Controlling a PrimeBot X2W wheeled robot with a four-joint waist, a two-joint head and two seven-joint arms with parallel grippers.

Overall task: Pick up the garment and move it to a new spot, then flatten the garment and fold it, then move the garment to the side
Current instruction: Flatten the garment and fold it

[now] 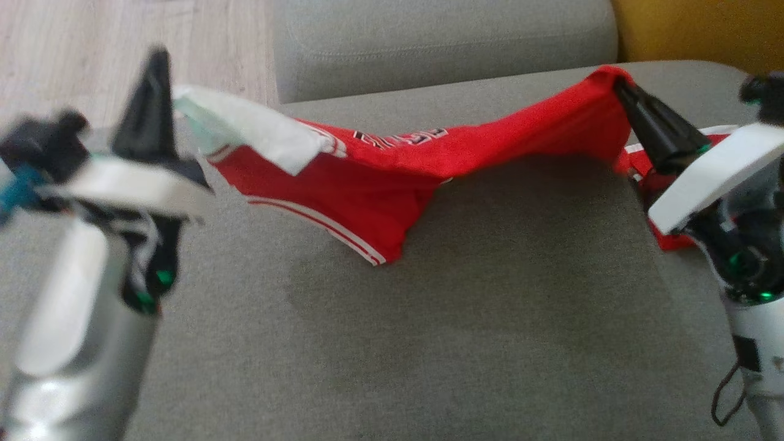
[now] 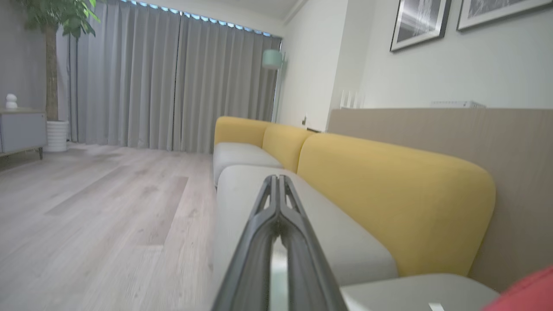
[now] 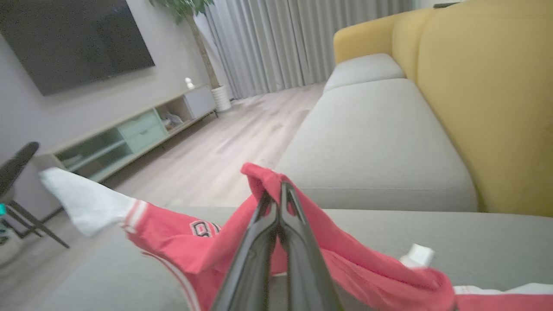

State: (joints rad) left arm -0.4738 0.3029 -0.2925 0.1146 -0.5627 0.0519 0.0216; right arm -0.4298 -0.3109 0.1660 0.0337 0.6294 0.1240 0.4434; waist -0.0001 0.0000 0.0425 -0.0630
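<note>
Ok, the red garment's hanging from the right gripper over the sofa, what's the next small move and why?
Probably raise the right gripper without opening it. The right gripper pinches a red fold and the left gripper is shut on nothing, and the red garment sags between them, its striped hem drooping toward the sofa cushion. Lifting should free it for carrying.

The red garment (image 1: 380, 184) carries dark lettering (image 1: 401, 138) with white outlines along its far edge. In the head view the lettering is upside down, creased and blurred, so it cannot be read. The right wrist view shows one character like "B" or "8"; which one cannot be told.
</note>
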